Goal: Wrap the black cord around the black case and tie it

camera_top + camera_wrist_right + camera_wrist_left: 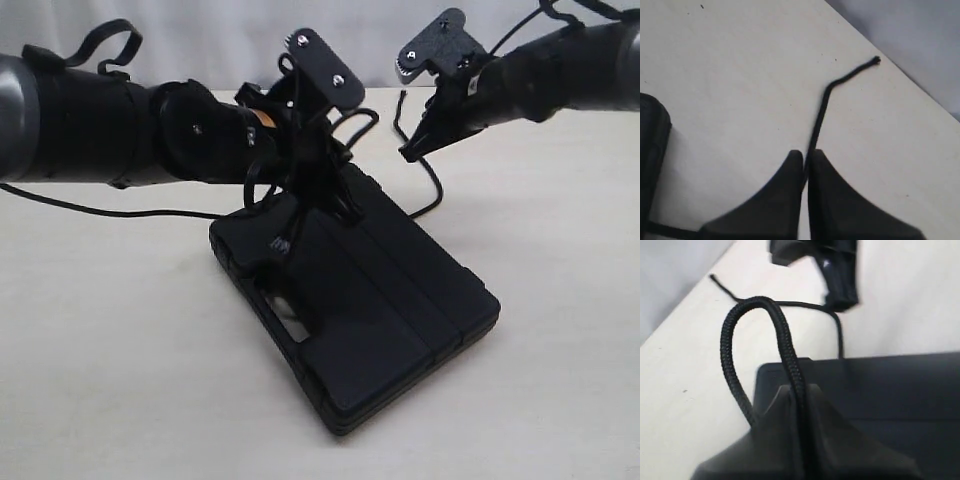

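The black case (pixel 380 310) lies flat on the pale table, handle slot toward the near left. My left gripper (pixel 318 205) hovers at the case's far corner, shut on the black cord (pixel 754 304). The cord arches up in a loop from between the fingertips (pixel 812 395), above the case (pixel 890 390). My right gripper (pixel 410 152) hangs above the table behind the case, shut on nothing. Below that gripper (pixel 805 156) the cord runs out to its free end (pixel 875 61) on the table.
More cord trails over the table (pixel 90 300) to the left under the left arm (pixel 100 209) and curves down by the case's far right side (pixel 436 195). A grey wall (pixel 220 40) rises behind the table's far edge.
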### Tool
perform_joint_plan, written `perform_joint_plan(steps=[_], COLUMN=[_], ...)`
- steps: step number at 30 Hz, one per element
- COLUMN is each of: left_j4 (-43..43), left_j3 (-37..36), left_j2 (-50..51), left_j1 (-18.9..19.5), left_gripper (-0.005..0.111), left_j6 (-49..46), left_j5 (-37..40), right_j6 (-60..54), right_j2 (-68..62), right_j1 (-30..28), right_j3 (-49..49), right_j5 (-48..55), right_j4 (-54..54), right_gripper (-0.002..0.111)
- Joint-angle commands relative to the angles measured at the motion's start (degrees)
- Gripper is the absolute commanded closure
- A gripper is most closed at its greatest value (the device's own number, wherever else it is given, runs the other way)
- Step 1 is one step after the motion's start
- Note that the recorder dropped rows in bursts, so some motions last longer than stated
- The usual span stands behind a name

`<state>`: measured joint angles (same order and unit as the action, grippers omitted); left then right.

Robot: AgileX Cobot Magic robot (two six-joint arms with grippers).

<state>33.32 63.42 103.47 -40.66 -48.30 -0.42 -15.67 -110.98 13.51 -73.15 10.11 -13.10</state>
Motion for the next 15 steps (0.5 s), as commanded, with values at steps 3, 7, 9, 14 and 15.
perform_joint_plan(steps=[3, 7, 9, 14, 15], left_j4=[0.86, 0.38, 0.38, 0.38, 0.38], left_j3=[0.00, 0.00, 0.00, 0.00, 0.00], left_j2=[-0.48, -0.48, -0.48, -0.48, -0.48], left_j1=[2.05, 1.93, 1.93, 1.93, 1.93], left_gripper=[0.107, 0.107, 0.107, 0.107, 0.107], left_j6=[5.36, 5.36, 5.36, 5.13, 5.13], left_j5=[-3.83, -0.67, 0.04, 1.48, 1.77], right_j6=[3.44, 8.48, 8.64, 14.79, 15.27], right_j2=[-2.87, -14.35, -17.48, -25.03, -27.14], right_j1=[-1.18, -3.02, -2.84, -2.29, -2.30], right_j3=[-1.80, -21.62, -27.32, -40.26, -43.60], right_j5=[1.85, 29.22, 32.78, 34.53, 36.73], right_j4=[11.52, 15.95, 15.95, 11.69, 11.38], right_gripper=[0.100, 0.062, 0.052, 0.059, 0.063])
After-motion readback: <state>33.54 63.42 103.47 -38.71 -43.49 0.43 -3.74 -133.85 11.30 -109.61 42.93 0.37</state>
